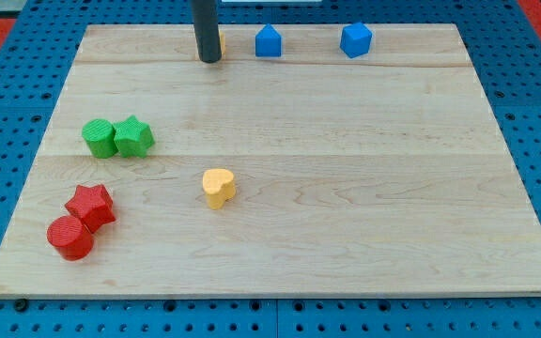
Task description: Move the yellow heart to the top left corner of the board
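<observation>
1. The yellow heart [218, 187] is seen a little left of the bench's [364, 244] middle, in its lower half, lying alone with bare wood on all sides.
2. Its flat top face is shown as a pale yellow heart outline with two lobes, while its side walls are shaded a deeper orange-yellow; the notch between the lobes is turned toward the view's top right.
3. My tip [210, 60] is placed near the bench's top edge, left of centre, well apart from the yellow heart and up the view from it.
4. No claw is carried by the arm; only a straight dark rod is seen, so nothing is pinched.
5. A small orange-yellow sliver [223, 42] is glimpsed just behind the rod on its right side; its shape cannot be told.
6. Two blue blocks are set along the top edge: a house-like blue block [268, 41] and an angular blue block [355, 39] further right.
7. A green cylinder [99, 138] and a green star [134, 137] are found touching near the left edge.
8. A red star [91, 206] and a red cylinder [69, 238] are found touching near the bottom left corner.
</observation>
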